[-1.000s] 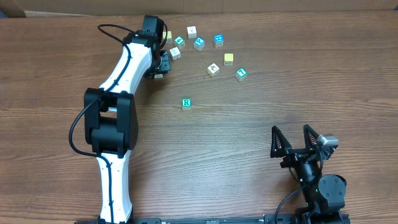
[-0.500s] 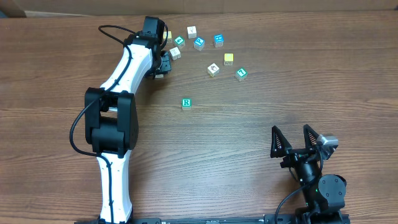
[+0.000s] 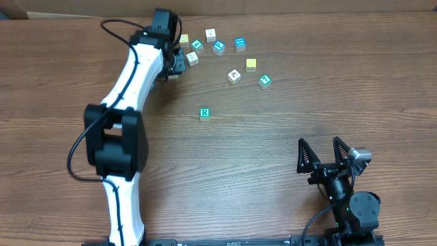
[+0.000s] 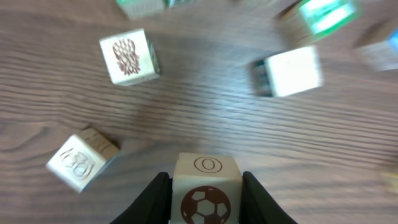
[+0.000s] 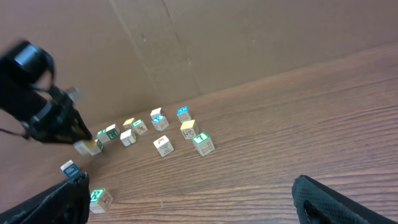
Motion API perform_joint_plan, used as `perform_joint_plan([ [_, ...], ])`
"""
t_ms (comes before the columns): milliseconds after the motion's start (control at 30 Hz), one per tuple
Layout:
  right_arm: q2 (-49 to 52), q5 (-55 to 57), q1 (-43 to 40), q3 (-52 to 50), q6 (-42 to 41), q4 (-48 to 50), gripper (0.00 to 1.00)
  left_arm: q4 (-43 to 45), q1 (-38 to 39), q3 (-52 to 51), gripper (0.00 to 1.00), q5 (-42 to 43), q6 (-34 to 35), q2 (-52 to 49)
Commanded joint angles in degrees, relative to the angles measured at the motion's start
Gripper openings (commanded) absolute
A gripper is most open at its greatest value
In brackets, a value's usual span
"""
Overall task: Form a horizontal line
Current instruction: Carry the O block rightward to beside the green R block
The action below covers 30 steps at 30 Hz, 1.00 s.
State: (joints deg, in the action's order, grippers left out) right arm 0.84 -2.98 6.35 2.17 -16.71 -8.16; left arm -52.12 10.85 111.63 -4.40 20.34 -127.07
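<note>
– Line formed?
– Not yet. The green "R" cube [image 3: 204, 113], small square-edged wood, sits alone on the grained brown tabletop [image 3: 273, 191].
– Left end effector [image 4: 205, 210]?
– Well apart from it, at the far side among the loose cubes [image 3: 218, 46], clamped on a pale football-picture cube [image 4: 206, 183] marked "O".
– Right end effector [image 3: 319, 143]?
– Fingers spread wide, holding nothing, near the front edge.

Bare table [image 3: 287, 123] lies all round the green R cube [image 3: 204, 113], so I have open approach from any side. Loose cubes [image 3: 234, 76] crowd my left gripper [image 4: 206, 182], clamped on the football cube [image 4: 206, 200].
</note>
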Motion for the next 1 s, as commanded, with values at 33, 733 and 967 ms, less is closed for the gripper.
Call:
perform_joint_plan([
  [33, -0.68, -0.15, -0.37, -0.2, -0.15, 0.39, 1.0, -0.87, 3.45, 2.03, 0.26, 2.58, 2.32, 7.45],
  [733, -0.68, -0.15, -0.37, -0.2, -0.15, 0.39, 1.0, -4.94, 24.57, -4.68, 0.24, -6.19, 14.19, 5.44],
  [967, -0.68, -0.15, -0.37, -0.2, -0.15, 0.39, 1.0, 2.36, 25.97, -14.47, 0.24, -7.13, 16.15, 5.44],
])
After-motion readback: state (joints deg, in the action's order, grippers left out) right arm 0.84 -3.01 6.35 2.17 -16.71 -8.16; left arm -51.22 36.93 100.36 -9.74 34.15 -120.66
